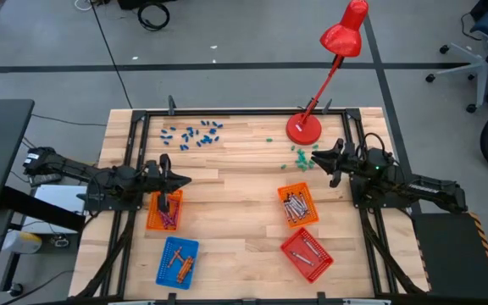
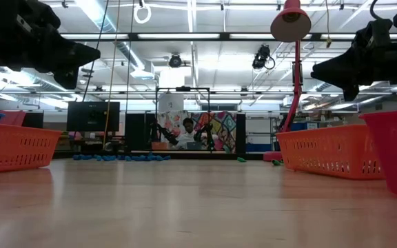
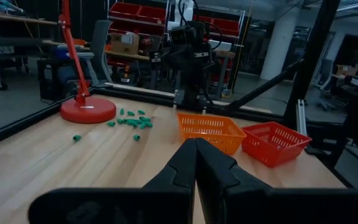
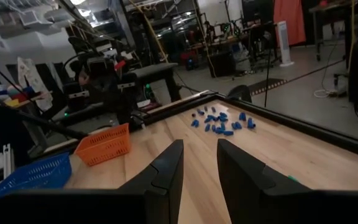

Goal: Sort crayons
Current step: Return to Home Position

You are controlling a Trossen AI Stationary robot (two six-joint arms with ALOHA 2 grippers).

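Crayons lie in four mesh baskets. Pink ones [image 1: 167,219] are in the left orange basket [image 1: 154,212], and orange ones [image 1: 180,264] in the blue basket [image 1: 169,254]. Grey ones [image 1: 296,207] fill the right orange basket [image 1: 305,193], and more crayons [image 1: 310,250] lie in the red basket [image 1: 295,246]. My left gripper [image 1: 185,180] [image 3: 196,142] hangs shut above the table, just beyond the left orange basket, pointing level toward the right. My right gripper [image 1: 316,157] [image 4: 199,144] hangs open near the lamp base, pointing left, with nothing between its fingers.
A red desk lamp [image 1: 303,127] stands at the far right. Small green pieces [image 1: 299,157] lie scattered beside its base. Small blue pieces [image 1: 191,133] lie scattered at the far left. Bare wood stretches across the table's middle [image 1: 235,195]. A black frame rail [image 1: 244,111] edges the table.
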